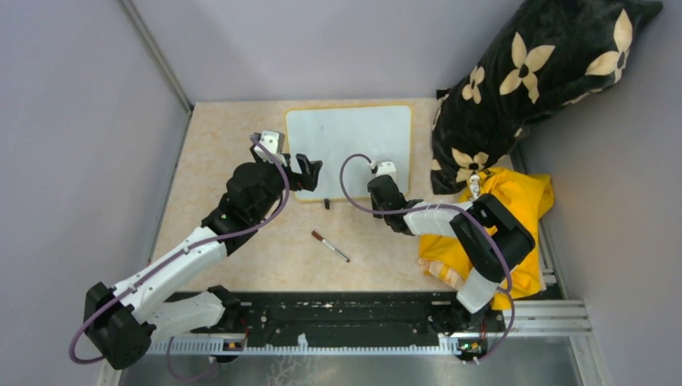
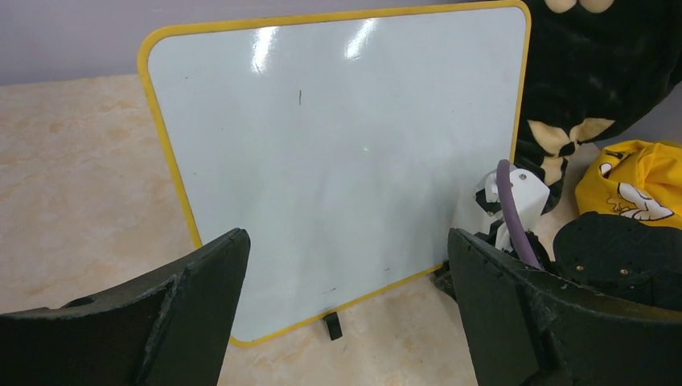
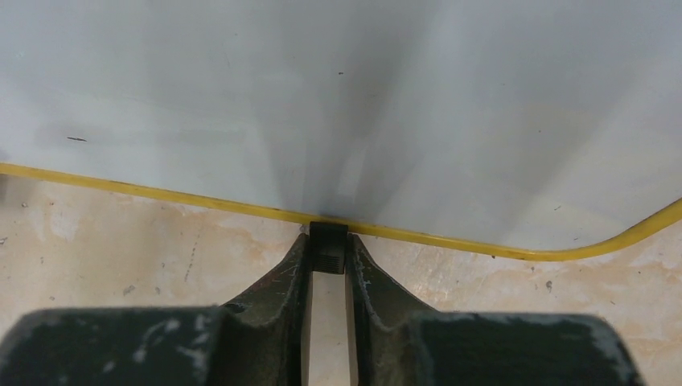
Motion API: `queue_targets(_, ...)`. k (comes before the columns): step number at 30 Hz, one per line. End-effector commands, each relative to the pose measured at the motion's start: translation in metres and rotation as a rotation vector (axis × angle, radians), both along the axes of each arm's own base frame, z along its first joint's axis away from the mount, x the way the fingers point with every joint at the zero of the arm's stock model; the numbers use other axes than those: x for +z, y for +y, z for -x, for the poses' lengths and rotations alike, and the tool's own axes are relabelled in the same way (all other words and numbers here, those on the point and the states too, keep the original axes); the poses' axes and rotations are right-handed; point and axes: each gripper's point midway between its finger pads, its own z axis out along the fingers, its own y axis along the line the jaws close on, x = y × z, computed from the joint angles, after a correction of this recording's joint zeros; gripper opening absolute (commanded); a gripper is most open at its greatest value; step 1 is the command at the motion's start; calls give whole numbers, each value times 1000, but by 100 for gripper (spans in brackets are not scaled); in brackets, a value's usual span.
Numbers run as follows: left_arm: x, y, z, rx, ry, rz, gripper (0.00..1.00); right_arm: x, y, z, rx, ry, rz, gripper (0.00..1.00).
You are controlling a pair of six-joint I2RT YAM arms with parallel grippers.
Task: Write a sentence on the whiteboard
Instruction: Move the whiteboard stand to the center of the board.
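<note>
The whiteboard (image 1: 347, 149), glossy white with a thin yellow frame, stands leaning back at the far middle of the table. Its face (image 2: 338, 161) carries only a few tiny dark specks, and no sentence shows on it. My right gripper (image 1: 378, 178) sits at the board's lower right edge. In the right wrist view that gripper (image 3: 328, 241) is shut on one small black foot (image 3: 328, 248) under the yellow frame. My left gripper (image 1: 308, 173) stands wide open at the board's lower left corner, nothing between its fingers (image 2: 201, 281). The other black foot (image 2: 331, 324) rests on the table.
A marker pen (image 1: 330, 246) with a dark red cap lies on the beige tabletop in front of the board. A black pillow with cream flowers (image 1: 523, 88) leans at the back right, and a yellow cloth (image 1: 523, 209) lies beside the right arm. Grey walls close in both sides.
</note>
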Motion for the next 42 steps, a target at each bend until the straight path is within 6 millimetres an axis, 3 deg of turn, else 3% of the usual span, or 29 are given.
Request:
queue_targets(1, 6, -4, 2, -19, -19, 18, 99, 8, 13, 6, 45, -9, -34, 18)
queue_targets(16, 11, -3, 3, -18, -29, 25, 99, 21, 5, 13, 17, -22, -55, 45)
queue_targets(21, 11, -3, 4, -23, -30, 30, 99, 24, -1, 20, 2, -26, -75, 50)
queue_targets(26, 10, -6, 5, -35, -23, 34, 99, 34, 6, 12, -9, -43, -113, 50)
queue_targets(33, 12, -4, 5, -27, -29, 34, 99, 29, 8, -14, -80, -15, -150, 50)
queue_targets(42, 13, -4, 5, -27, -31, 34, 99, 23, 11, -21, -60, -11, -121, 39)
